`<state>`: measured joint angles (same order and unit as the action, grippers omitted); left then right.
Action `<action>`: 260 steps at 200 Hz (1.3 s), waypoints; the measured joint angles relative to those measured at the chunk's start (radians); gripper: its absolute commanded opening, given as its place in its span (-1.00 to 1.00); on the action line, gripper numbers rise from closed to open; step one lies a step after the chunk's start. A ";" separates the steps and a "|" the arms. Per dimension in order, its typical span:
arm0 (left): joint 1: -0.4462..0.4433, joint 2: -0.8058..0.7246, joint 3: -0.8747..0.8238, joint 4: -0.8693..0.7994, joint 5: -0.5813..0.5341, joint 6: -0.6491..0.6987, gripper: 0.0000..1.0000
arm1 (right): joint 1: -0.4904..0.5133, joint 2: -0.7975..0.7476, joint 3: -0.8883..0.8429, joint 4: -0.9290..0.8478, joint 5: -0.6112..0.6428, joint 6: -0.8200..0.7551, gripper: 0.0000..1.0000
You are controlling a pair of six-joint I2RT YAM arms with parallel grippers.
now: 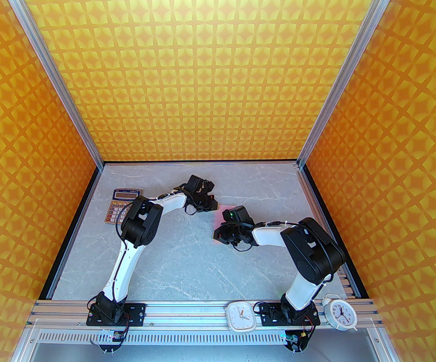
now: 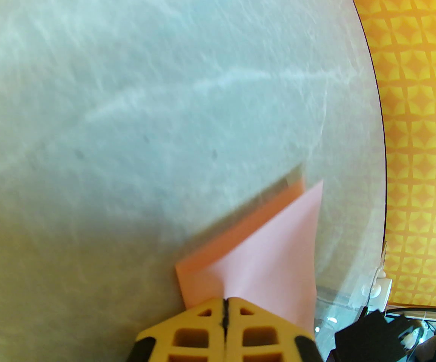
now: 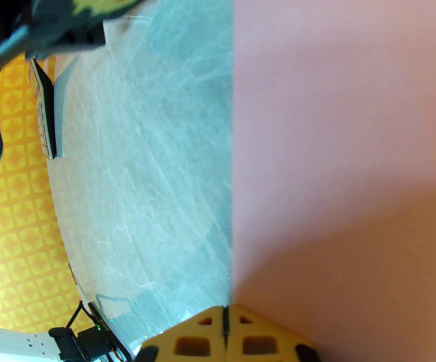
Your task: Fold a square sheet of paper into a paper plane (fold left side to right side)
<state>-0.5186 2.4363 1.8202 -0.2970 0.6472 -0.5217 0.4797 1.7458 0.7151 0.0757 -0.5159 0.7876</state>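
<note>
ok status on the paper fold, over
left end effector shut on a corner of the thin pale-pink paper sheet, flap lifted. right end effector shut on its edge. orange-keyed calculator far left, clear of it.

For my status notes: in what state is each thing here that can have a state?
left gripper: shut on the square sheet of paper.
right gripper: shut on the sheet's edge.
square sheet of paper: one flap raised over a lower layer; no plane yet.
calculator: lying face up.
square clock: face up on the front rail.
alarm clock: face visible, on the same rail.
</note>
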 measured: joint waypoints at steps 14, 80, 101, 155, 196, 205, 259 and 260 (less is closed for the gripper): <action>0.007 0.021 0.037 -0.011 0.000 0.000 -0.96 | 0.000 -0.002 -0.002 0.001 -0.001 0.000 -1.00; 0.026 0.070 0.140 -0.049 -0.036 0.007 -0.96 | 0.002 -0.012 0.023 -0.076 -0.011 -0.024 -1.00; 0.036 0.050 0.128 -0.048 -0.089 0.014 -0.95 | 0.003 -0.012 0.075 -0.177 0.013 -0.050 -0.97; 0.077 -0.188 -0.092 -0.038 -0.166 0.014 -0.92 | -0.030 -0.104 0.164 -0.359 0.107 -0.109 -0.48; -0.005 -0.308 -0.198 -0.007 -0.167 0.013 -0.95 | -0.070 -0.231 0.108 -0.371 0.153 -0.111 -0.38; -0.025 -0.308 -0.214 -0.004 -0.167 0.013 -0.95 | -0.076 -0.249 0.075 -0.373 0.161 -0.107 -0.36; -0.103 -0.290 -0.259 -0.005 -0.166 0.010 -0.95 | -0.121 -0.362 -0.132 -0.363 0.207 -0.049 -0.36; -0.103 -0.288 -0.258 -0.005 -0.166 0.010 -0.95 | -0.121 -0.364 -0.134 -0.363 0.207 -0.048 -0.37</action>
<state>-0.6220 2.1479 1.5623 -0.3023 0.4812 -0.5121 0.3584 1.3819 0.5816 -0.2871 -0.3088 0.7395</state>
